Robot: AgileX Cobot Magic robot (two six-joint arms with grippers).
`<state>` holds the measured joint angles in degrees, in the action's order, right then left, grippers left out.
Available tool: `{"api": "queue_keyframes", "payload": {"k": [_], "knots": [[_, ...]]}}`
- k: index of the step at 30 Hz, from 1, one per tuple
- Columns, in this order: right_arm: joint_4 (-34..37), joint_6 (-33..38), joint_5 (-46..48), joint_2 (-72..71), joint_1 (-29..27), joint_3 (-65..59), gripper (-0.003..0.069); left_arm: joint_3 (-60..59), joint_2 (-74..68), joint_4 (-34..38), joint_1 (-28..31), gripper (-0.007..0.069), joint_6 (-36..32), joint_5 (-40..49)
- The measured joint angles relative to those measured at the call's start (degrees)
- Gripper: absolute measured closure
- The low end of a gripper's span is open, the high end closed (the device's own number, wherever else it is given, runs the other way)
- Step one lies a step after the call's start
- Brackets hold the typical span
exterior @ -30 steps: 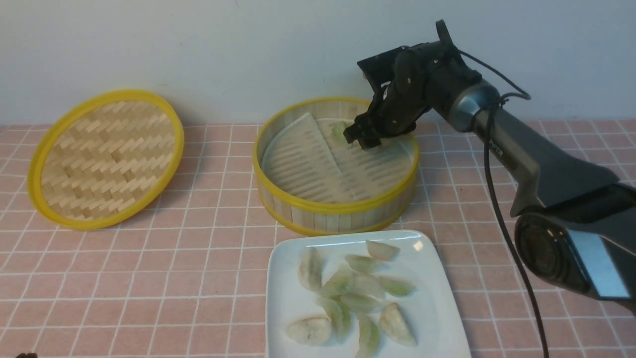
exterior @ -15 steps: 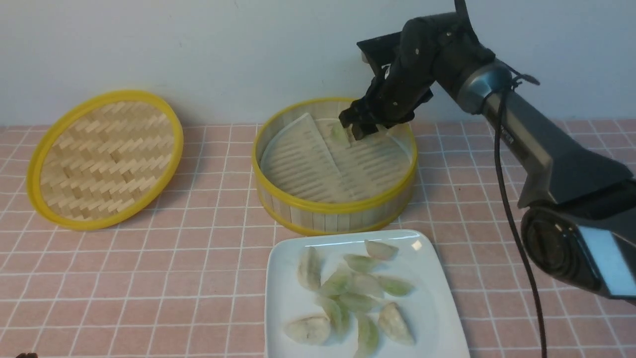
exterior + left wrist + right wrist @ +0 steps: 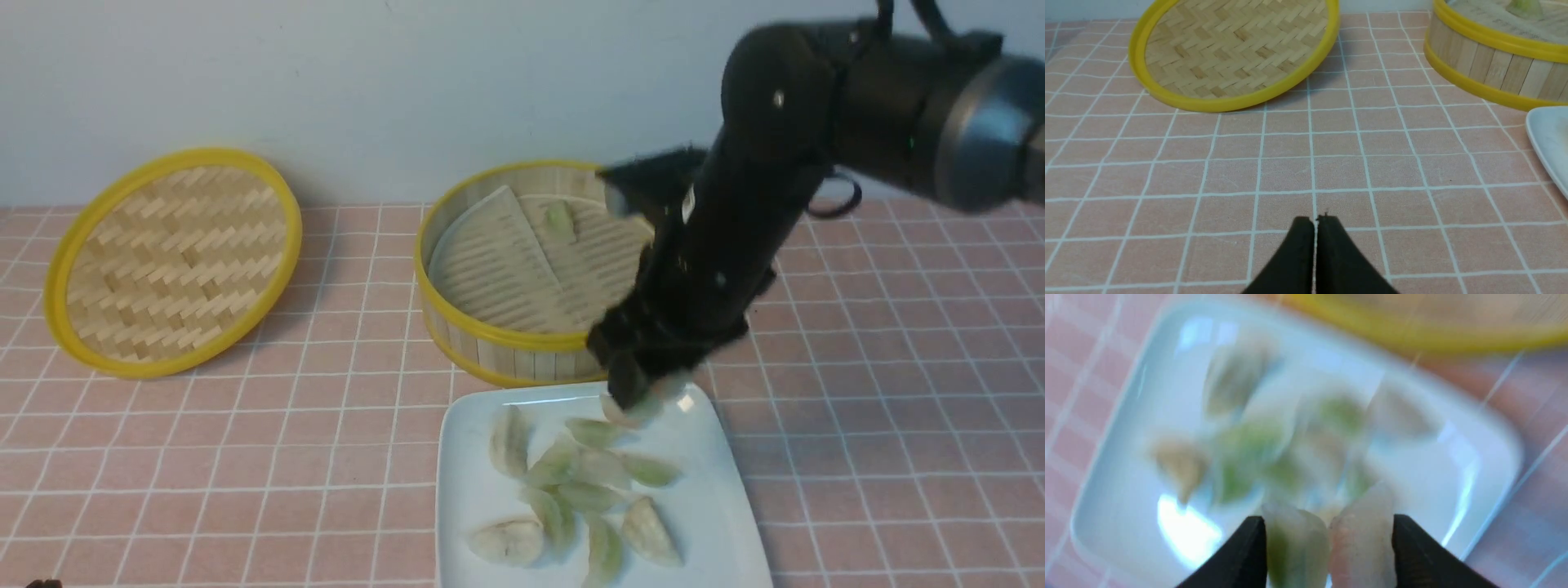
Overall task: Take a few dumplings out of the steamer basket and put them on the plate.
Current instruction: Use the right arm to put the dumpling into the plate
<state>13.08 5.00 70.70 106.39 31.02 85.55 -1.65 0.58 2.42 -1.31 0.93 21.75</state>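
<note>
Gripping a green dumpling point(image 3: 1296, 547) and a pinkish dumpling point(image 3: 1363, 543) side by side, right pincer point(image 3: 1329, 535) above the white plate point(image 3: 702, 490) bearing further dumplings point(image 3: 604, 547), steamer basket point(image 3: 506, 343) beyond, one dumpling point(image 3: 560, 220) inside, left pincer point(image 3: 1315, 228) closed.

- Right gripper point(image 3: 641, 390), blurred, its jaws closed on pale dumplings point(image 3: 663, 390), how many unclear, above the plate's far edge.
- Below and nearer than the jaws: glossy white squarish plate point(image 3: 718, 539), bearing a cluster of green and whitish crescent dumplings point(image 3: 588, 494).
- Beyond the jaws, partly hidden by the gripper: round bamboo steamer basket point(image 3: 506, 359), one pale green dumpling point(image 3: 560, 220) on its liner point(image 3: 490, 261).
- Well left of the jaws: yellow-rimmed woven bamboo lid point(image 3: 175, 261).
</note>
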Motion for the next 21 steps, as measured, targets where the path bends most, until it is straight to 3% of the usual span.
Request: {"api": "queue_keyframes", "payload": {"k": [5, 14, 21], "knots": [[-0.2, -3.0, -8.1, -0.6, 1.2, -11.7, 0.0309, 0.0, 0.0, 0.0, 0.0, 0.0631, 0.0, 0.0], [-1.0, -5.0, -17.1, 2.4, 1.2, -12.3, 0.0298, 0.0, 0.0, 0.0, 0.0, 0.0631, 0.0, 0.0], [-0.6, -5.5, -11.1, 2.7, 1.2, -8.4, 0.0091, 0.0, 0.0, 0.0, 0.0, 0.0631, 0.0, 0.0]]}}
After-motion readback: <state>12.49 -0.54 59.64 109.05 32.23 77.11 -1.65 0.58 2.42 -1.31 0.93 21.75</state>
